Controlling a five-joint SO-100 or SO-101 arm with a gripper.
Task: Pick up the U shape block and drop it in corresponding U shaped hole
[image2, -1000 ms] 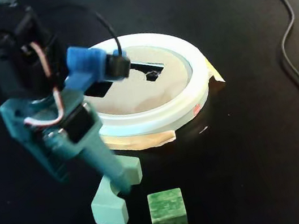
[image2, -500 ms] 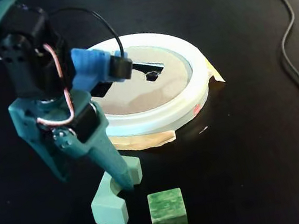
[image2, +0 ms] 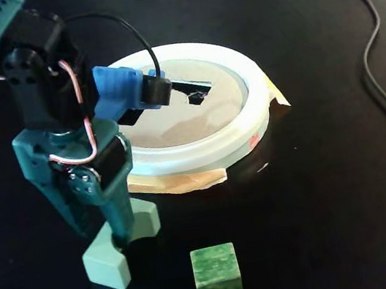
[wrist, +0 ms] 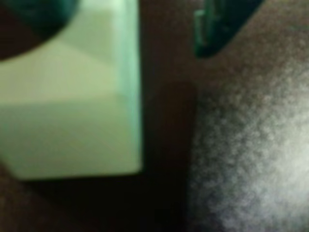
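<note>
- The wrist view is blurred and very close: the U shape block (wrist: 72,96) fills its left half as a pale mass, one dark teal fingertip (wrist: 219,26) shows at the top right, and speckled black surface (wrist: 251,159) lies beside it.
- The fixed view alone shows the whole scene: the gripper (image2: 115,235) points down at the U shape block (image2: 109,266) near the lower left, its fingers astride the block's notch. I cannot tell whether they are clamped on it.
- To the right of the fingers on the surface (image2: 334,188), apart from them, stands a marbled green cube (image2: 217,275).
- Beyond the fingers sits the tan disc (image2: 181,120) with a white rim; the U shaped hole (image2: 195,92) is partly hidden by the wrist's blue camera mount (image2: 121,90), and nothing shows inside it.
</note>
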